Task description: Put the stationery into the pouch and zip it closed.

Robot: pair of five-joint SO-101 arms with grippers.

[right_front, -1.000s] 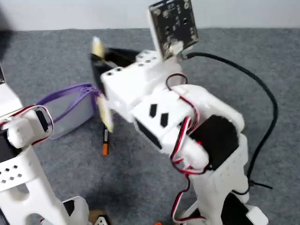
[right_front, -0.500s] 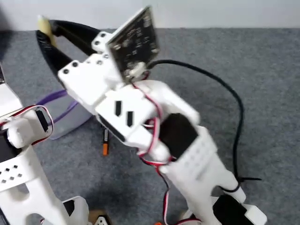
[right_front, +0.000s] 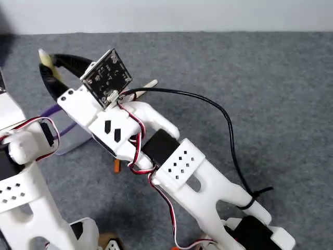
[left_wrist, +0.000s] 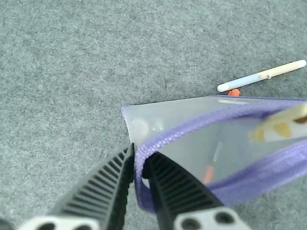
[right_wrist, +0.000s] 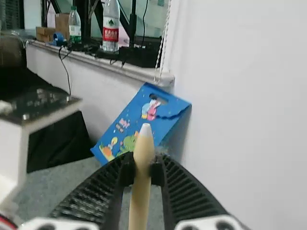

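Step in hand: loading. One pen is up in the air, at least one lies loose, and the zip is wide open, so closing looks some way off.

Left gripper [left_wrist: 138,152]: pressed together on the pouch [left_wrist: 192,124], pinching its purple zip edge at one corner. The open mouth runs away from the jaws across the grey table [right_front: 270,78].

Right gripper [right_wrist: 142,162]: clamped on a cream pen [right_wrist: 142,143], whose tip sticks out past the fingertips. In the high view this gripper [right_front: 49,70] is raised, with the pouch [right_front: 78,136] below and just behind it.

Cream end at the mouth: in the left wrist view a pale, yellow-blotched end [left_wrist: 283,123] hangs over the zip, well out ahead of the left jaws. I cannot tell whether it is the carried pen's other end.

Blue-and-white pen [left_wrist: 261,75]: on the table beyond the pouch's far side, apart from both grippers.

Orange-tipped pen [left_wrist: 209,171]: seen through the clear wall, ahead of the left jaws. Whether it is inside or underneath, I cannot tell.

Next move, as I judge it: the right gripper needs to tilt the cream pen down, line it up between the two zip edges, and let go only once it is well inside. The left gripper should hold its corner so the mouth does not collapse.
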